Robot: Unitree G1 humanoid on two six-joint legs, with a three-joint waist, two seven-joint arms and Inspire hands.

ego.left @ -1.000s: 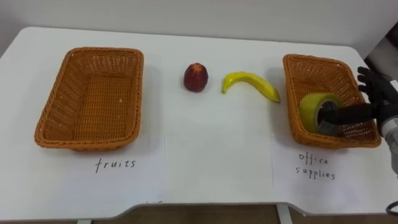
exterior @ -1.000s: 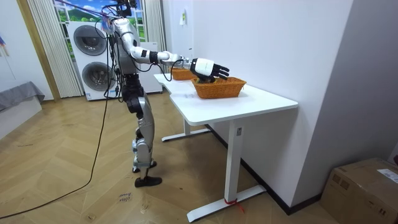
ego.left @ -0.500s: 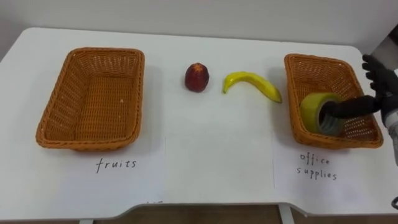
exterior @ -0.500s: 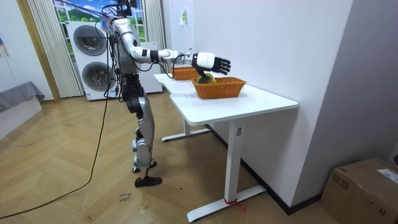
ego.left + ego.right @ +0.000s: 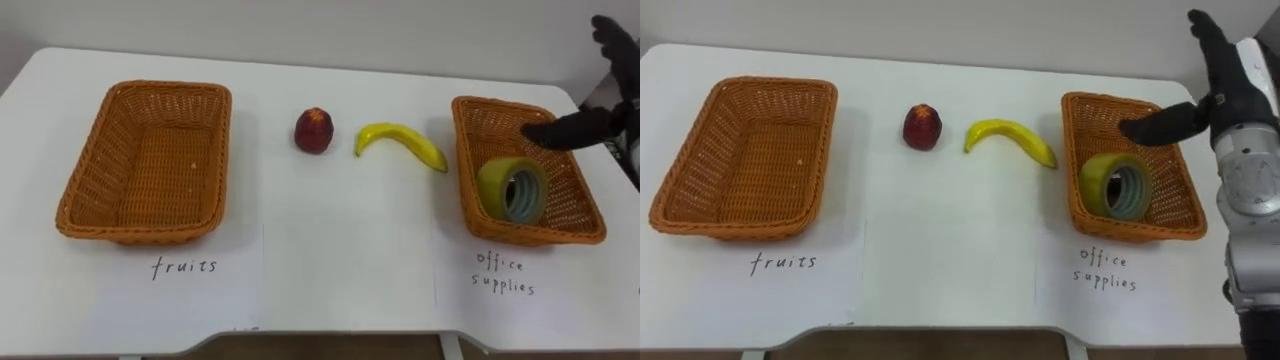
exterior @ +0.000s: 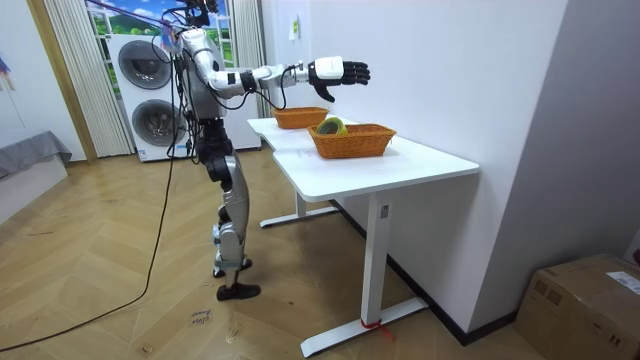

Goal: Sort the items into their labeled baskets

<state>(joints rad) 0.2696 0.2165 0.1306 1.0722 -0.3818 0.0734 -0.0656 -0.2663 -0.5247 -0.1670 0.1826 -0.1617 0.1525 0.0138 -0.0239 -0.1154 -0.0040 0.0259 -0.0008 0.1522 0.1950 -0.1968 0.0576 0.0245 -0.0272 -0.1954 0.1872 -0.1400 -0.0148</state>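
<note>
I've just let go of the tape roll (image 5: 512,188). A moment ago my right hand (image 5: 1230,85) was down in the right basket (image 5: 530,236) with its thumb through the roll's core. Now it has come up clear and hangs above the basket's far right corner, fingers spread and straight, holding nothing. The room view shows the same, with the arm stretched out well above the worktop (image 5: 340,260).

The roll stays where I released it, standing on edge against the basket's near left wall with its open core facing me. I take the office-supply item as sorted.

The fruit is what's left. The apple (image 5: 313,129) and the banana (image 5: 400,142) lie on the bare worktop between the two baskets, close to each other. The banana's right tip is just beside the right basket's rim. The left basket (image 5: 140,232) has nothing in it.

I judge the banana the closer pick for this hand, though it then has to cross the whole worktop to the left.
</note>
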